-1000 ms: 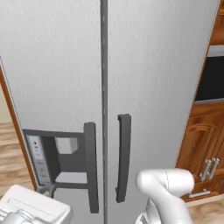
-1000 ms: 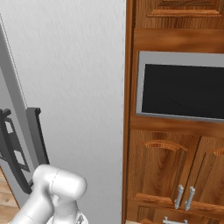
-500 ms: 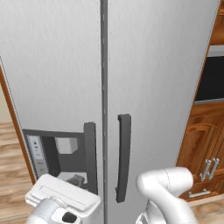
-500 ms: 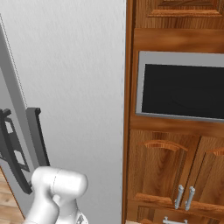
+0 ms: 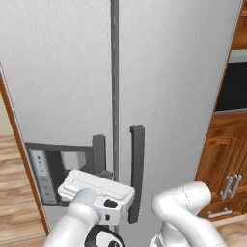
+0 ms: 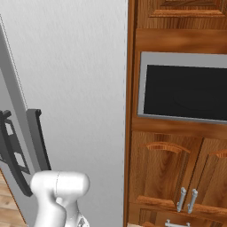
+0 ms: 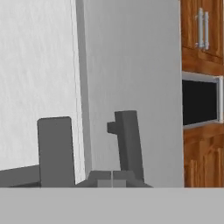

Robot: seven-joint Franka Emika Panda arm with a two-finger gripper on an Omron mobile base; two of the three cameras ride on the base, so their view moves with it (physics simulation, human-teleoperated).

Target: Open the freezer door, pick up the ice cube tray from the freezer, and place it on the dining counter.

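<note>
The freezer door (image 5: 58, 82) is the left brushed-silver door with the dispenser panel (image 5: 50, 169), and it is closed. Its dark vertical handle (image 5: 99, 153) stands beside the other door's handle (image 5: 137, 169). My white hand (image 5: 96, 189) hovers low in front of the dispenser, just short of the freezer handle. In the hand view my gripper (image 7: 112, 179) is shut on nothing, aimed at the seam between the freezer handle (image 7: 54, 151) and the right handle (image 7: 129, 146). The ice cube tray is hidden behind the closed door. The dining counter is out of view.
A wall oven (image 6: 184, 91) sits in wooden cabinets (image 6: 166, 168) right of the fridge's plain door (image 5: 178, 87). Wood floor (image 5: 12, 159) shows at the lower left. My arm's elbow (image 5: 185, 207) is low in front of the right door.
My hand has risen and moved right, from the lower-left corner of the left base view to in front of the dispenser and freezer handle. Both doors stay closed.
</note>
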